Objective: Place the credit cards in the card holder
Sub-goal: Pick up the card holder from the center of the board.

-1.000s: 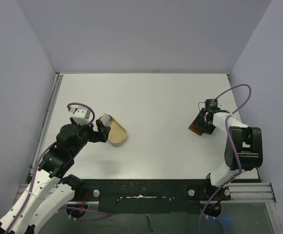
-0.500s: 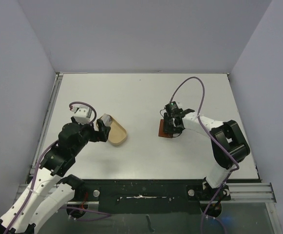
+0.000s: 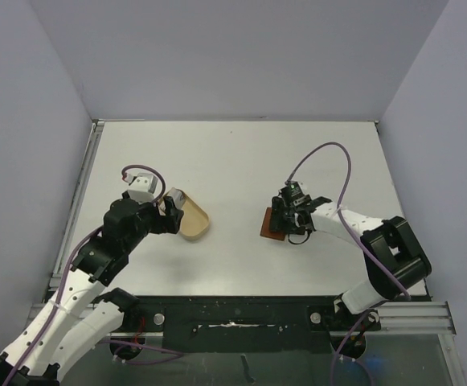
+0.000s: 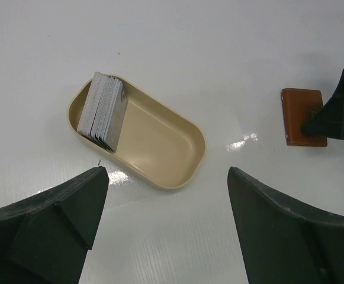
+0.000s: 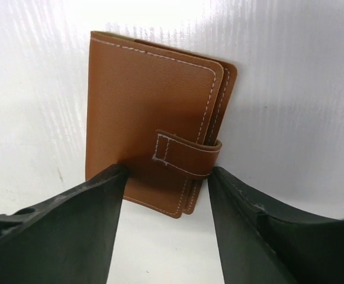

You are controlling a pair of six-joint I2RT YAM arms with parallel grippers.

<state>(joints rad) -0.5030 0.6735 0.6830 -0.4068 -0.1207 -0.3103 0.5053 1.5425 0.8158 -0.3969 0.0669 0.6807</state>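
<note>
Touching the card holder (image 5: 151, 118) with my right claw (image 5: 166, 173). Credit cards (image 4: 103, 110) sit ahead-left of my spread left claw (image 4: 167, 173).

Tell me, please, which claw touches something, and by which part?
The right claw touches the closed card holder at its near end. The left claw holds nothing.

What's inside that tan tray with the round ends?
A stack of cards stands on edge at one end of the tray. The rest of its floor is bare. Only the cards' edges and the end card's face show, so their other faces and anything underneath them are hidden.
</note>
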